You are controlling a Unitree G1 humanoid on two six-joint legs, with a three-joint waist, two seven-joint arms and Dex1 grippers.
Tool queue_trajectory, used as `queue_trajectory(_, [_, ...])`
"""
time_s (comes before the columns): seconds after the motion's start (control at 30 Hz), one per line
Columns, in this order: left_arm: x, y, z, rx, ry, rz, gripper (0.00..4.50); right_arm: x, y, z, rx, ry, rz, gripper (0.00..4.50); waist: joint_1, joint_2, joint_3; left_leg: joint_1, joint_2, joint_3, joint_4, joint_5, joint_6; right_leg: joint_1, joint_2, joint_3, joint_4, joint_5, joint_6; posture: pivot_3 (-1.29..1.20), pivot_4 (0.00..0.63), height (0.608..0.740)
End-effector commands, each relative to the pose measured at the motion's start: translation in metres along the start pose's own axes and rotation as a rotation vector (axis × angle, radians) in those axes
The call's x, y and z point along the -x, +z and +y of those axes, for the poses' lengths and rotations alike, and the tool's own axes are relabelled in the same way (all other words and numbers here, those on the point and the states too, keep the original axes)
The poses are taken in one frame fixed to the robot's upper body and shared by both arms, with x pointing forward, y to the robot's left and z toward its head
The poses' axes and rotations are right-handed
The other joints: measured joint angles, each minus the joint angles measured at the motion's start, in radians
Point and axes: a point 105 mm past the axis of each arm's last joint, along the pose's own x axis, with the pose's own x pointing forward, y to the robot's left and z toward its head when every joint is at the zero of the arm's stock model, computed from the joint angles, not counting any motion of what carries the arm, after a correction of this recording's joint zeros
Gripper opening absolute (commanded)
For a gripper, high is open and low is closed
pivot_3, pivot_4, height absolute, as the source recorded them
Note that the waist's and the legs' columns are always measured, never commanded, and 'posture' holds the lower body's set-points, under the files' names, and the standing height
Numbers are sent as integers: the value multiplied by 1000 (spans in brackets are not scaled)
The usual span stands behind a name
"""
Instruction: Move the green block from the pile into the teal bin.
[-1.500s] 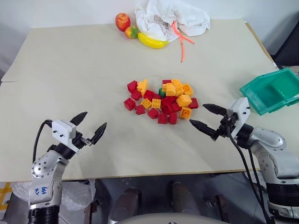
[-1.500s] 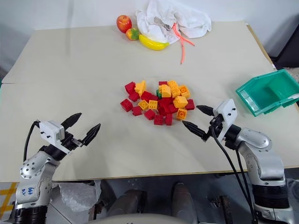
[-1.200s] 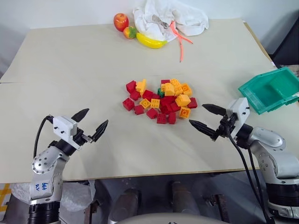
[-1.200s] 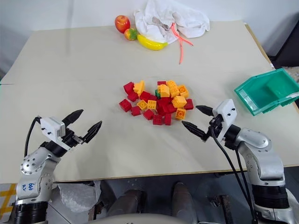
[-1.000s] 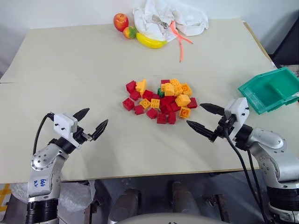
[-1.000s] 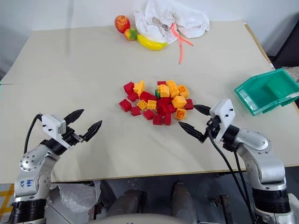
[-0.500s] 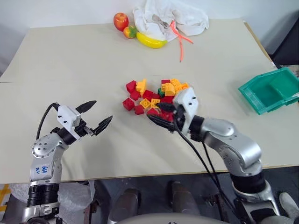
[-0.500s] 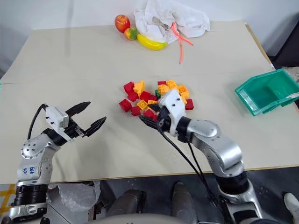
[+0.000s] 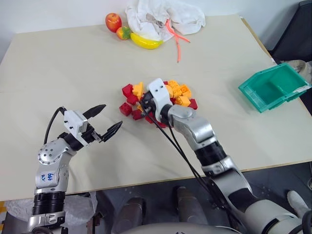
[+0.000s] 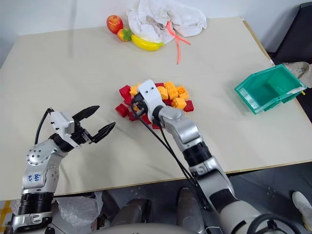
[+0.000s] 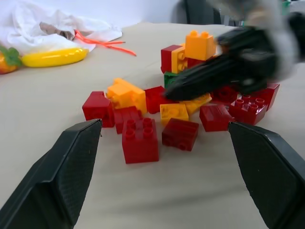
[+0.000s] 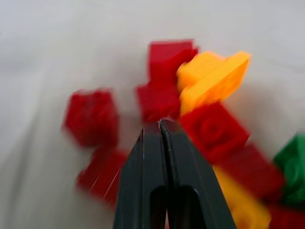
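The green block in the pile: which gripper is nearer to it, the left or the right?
Right. The right gripper, shut, is over the pile beside the green block; the left gripper, open, is off to the pile's side.

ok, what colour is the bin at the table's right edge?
Teal green; the teal bin shows best in the left eye view.

A robot test lab is showing here: a plain beige table (image 9: 73,58) is holding toy bricks (image 9: 178,92), plastic fruit (image 9: 139,41), a crumpled cloth (image 9: 161,14) and a sorting bin (image 9: 273,87).
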Motion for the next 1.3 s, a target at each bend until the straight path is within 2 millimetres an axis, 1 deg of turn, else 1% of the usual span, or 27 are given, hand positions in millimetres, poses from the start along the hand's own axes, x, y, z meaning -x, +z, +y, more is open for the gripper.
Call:
queue_trajectory(0.03, [0, 11, 2, -30, 16, -40, 4500, -7, 16, -8, 6, -53, -56, 64, -6, 0, 0, 0, 0, 0, 0, 0, 0, 0, 0, 0, 0, 0, 0, 0, 150, 740])
queue_trajectory(0.07, [0, 11, 1, -30, 17, -40, 4500, -8, 16, -9, 5, -58, -58, 64, -7, 0, 0, 0, 0, 0, 0, 0, 0, 0, 0, 0, 0, 0, 0, 0, 150, 740])
queue_trajectory(0.13, [0, 9, 1, -28, 27, -39, 4500, -16, 13, -27, 18, -173, -16, 64, -14, 0, 0, 0, -1, -1, 0, 0, 0, 0, -1, 0, 0, 0, 0, 0, 150, 740])
queue_trajectory(0.23, [0, 9, 2, -26, 45, -43, 4500, -18, 8, -45, 31, -261, 37, 64, -18, 0, 0, 0, -1, 0, 1, 0, 0, 0, -1, 0, 1, 0, 0, 0, 150, 740])
queue_trajectory(0.3, [0, 8, 2, -24, 53, -42, 4500, -14, 5, -59, 48, -313, 63, 64, -19, 0, 0, 0, -1, 0, 1, 0, 0, 0, 0, 0, 2, 0, 0, 0, 150, 740])
queue_trajectory(0.4, [1, 6, 2, -21, 59, -39, 4500, -8, 3, -73, 67, -355, 81, 64, -20, 0, 0, 0, -1, 0, 0, 0, 0, 0, -1, 0, 2, 0, 0, 0, 150, 740])
queue_trajectory(0.47, [2, 6, 1, -21, 66, -41, 4500, 1, 4, -81, 63, -369, 75, 64, -17, 0, 0, 0, -1, 0, 1, 0, 0, 0, -1, 0, 2, 0, 0, 0, 150, 740])
queue_trajectory(0.53, [3, 5, -1, -20, 68, -41, 4500, 8, 5, -86, 72, -369, 69, 64, -15, 0, 0, 0, -1, 0, 1, 0, 0, 0, -1, 0, 2, 0, 0, 0, 150, 740])
queue_trajectory(0.77, [5, 4, -2, -17, 73, -42, 4500, 36, -3, -92, 153, -292, 96, 64, -8, 0, 0, 0, -1, -1, 2, 0, 0, 1, -1, 0, 2, 0, 0, 0, 150, 740])
queue_trajectory(0.83, [5, 4, -2, -18, 74, -43, 4500, 42, 5, -93, 171, -265, 60, 64, -7, 0, 0, 0, -2, -1, 3, 0, 0, 1, -2, 0, 2, 0, 0, 0, 150, 740])
queue_trajectory(0.93, [4, 4, -1, -16, 73, -44, 4500, 43, 20, -99, 176, -242, -27, 64, -11, 0, 0, 0, -2, 0, 2, 0, 0, 1, -1, 0, 2, 0, 0, 0, 150, 740])
queue_trajectory(1.0, [3, 4, 0, -15, 73, -43, 4500, 43, 19, -106, 181, -236, -2, 64, -17, 0, 0, 0, -1, 1, 2, 0, 0, 0, -1, 1, 2, 0, 0, 0, 150, 740])
queue_trajectory(1.1, [2, 4, 0, -15, 74, -45, 4500, 47, 26, -100, 206, -120, -21, 593, -15, 0, 0, 0, -1, 1, 2, 0, 0, -1, -1, 1, 2, 0, 0, 0, 150, 740])
queue_trajectory(1.13, [2, 4, 0, -15, 75, -45, 4500, 48, 27, -99, 208, -101, -28, 892, -14, 0, 0, 0, -1, 1, 2, 0, 0, -1, -1, 1, 2, 0, 0, 0, 150, 740])
queue_trajectory(1.2, [3, 4, 0, -16, 75, -44, 4500, 58, 35, -100, 223, -64, -40, 1533, -15, 0, 0, -1, -1, 1, 2, 0, 0, -1, -1, 1, 2, 0, 0, 0, 150, 740])
queue_trajectory(1.27, [4, 4, 0, -18, 75, -43, 4500, 68, 40, -103, 240, -53, -41, 2294, -13, 0, 0, -1, -1, 1, 2, 0, 1, -1, -1, 1, 2, 0, 0, 0, 150, 740])
queue_trajectory(1.3, [5, 4, 1, -18, 76, -43, 4500, 76, 42, -107, 245, -55, -38, 2509, -11, 0, 0, -1, -1, 1, 2, 0, 0, -1, -1, 1, 2, 0, 0, 0, 150, 740])
